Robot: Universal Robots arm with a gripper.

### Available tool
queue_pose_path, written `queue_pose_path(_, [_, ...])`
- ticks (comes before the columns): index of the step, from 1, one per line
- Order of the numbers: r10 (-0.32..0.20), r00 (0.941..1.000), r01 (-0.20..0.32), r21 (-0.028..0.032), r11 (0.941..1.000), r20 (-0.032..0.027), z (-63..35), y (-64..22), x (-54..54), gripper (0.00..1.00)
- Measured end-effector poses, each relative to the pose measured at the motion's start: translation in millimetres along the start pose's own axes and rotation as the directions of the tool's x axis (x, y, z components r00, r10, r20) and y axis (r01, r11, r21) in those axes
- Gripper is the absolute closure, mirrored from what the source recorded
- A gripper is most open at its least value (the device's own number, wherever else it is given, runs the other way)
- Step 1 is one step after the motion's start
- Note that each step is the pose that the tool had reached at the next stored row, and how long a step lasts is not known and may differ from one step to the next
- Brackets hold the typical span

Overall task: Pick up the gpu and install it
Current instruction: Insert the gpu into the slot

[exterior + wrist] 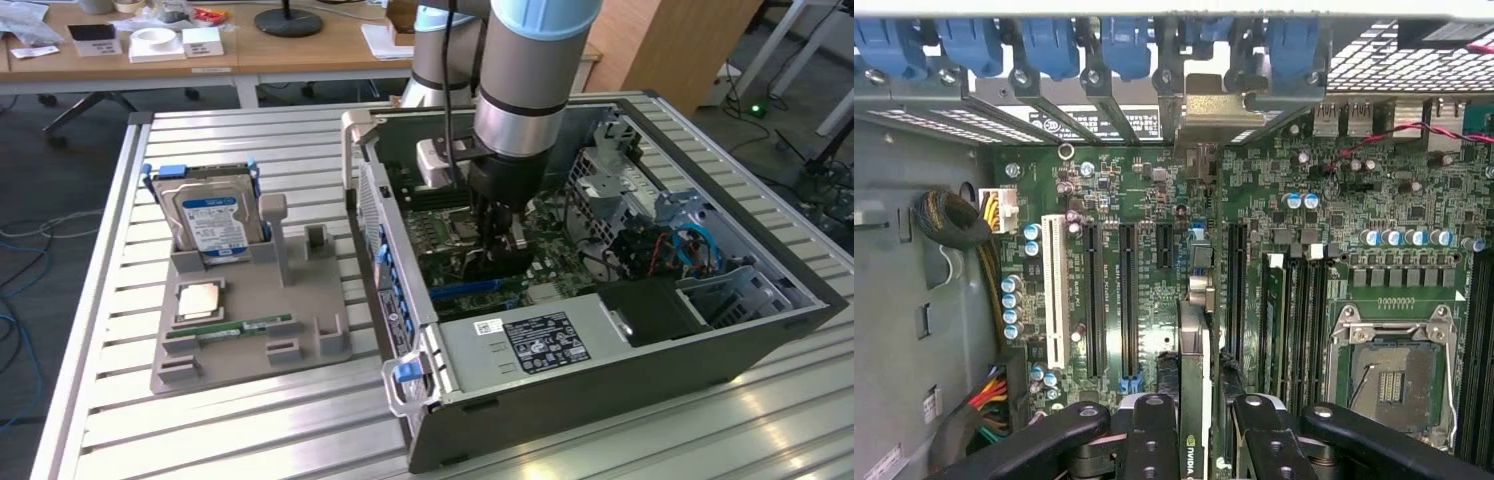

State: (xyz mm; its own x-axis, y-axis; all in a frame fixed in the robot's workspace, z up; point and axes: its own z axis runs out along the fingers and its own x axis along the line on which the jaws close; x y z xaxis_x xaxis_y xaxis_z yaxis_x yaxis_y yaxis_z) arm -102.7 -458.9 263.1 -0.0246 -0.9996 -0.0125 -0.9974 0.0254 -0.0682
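My gripper (499, 238) reaches down inside the open computer case (587, 400), above the green motherboard (461, 225). In the wrist view the gpu (1194, 370) appears edge-on as a thin card standing upright between the two black fingers (1152, 440). My gripper (1199, 445) is shut on it. The card's silver end bracket (1206, 112) sits against the rear slot openings of the case. Its lower edge runs along a long black expansion slot (1236, 290); I cannot tell whether it is seated in it.
A grey holder (300, 330) at the exterior view's left carries a silver hard drive (214, 222), a processor chip (200, 298) and a narrow memory stick (247, 325). Inside the case are a CPU socket (1394, 375), a cable bundle (949, 222) and blue latches (1044, 45).
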Motion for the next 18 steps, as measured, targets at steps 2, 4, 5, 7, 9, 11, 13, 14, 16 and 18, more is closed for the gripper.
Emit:
queue_pose_path(2, [0.0, 1.0, 0.0, -0.0001, 1.0, -0.0001, 0.0, 0.3, 0.0, 0.74])
queue_pose_path(4, [0.0, 1.0, 0.0, -0.0001, 1.0, -0.0001, 0.1, 0.6, 0.0, 0.74])
queue_pose_path(5, [0.0, 1.0, 0.0, 0.0, 1.0, 0.0, 0.1, 0.9, 0.0, 0.74])
queue_pose_path(7, [0.0, 1.0, 0.0, 0.0, 1.0, -0.0001, 0.2, 1.3, 0.1, 0.74])
queue_pose_path(9, [0.0, 1.0, 0.0, 0.0, 1.0, 0.0, 0.2, 2.0, 0.1, 0.74])
queue_pose_path(11, [0.0, 1.0, 0.0, 0.0001, 1.0, -0.0001, 0.3, 2.9, 0.1, 0.74])
queue_pose_path(13, [0.0, 1.0, 0.0, 0.0003, 1.0, -0.0001, 0.4, 3.9, 0.1, 0.74])
queue_pose_path(14, [0.0, 1.0, 0.0, 0.0003, 1.0, -0.0001, 0.4, 4.1, 0.1, 0.74])
queue_pose_path(16, [0.0, 1.0, 0.0, 0.0003, 1.0, -0.0002, 0.3, 4.1, 0.1, 0.74])
queue_pose_path(18, [0.0, 1.0, 0.0, 0.0005, 1.0, -0.0002, 0.3, 4.4, 0.1, 0.74])
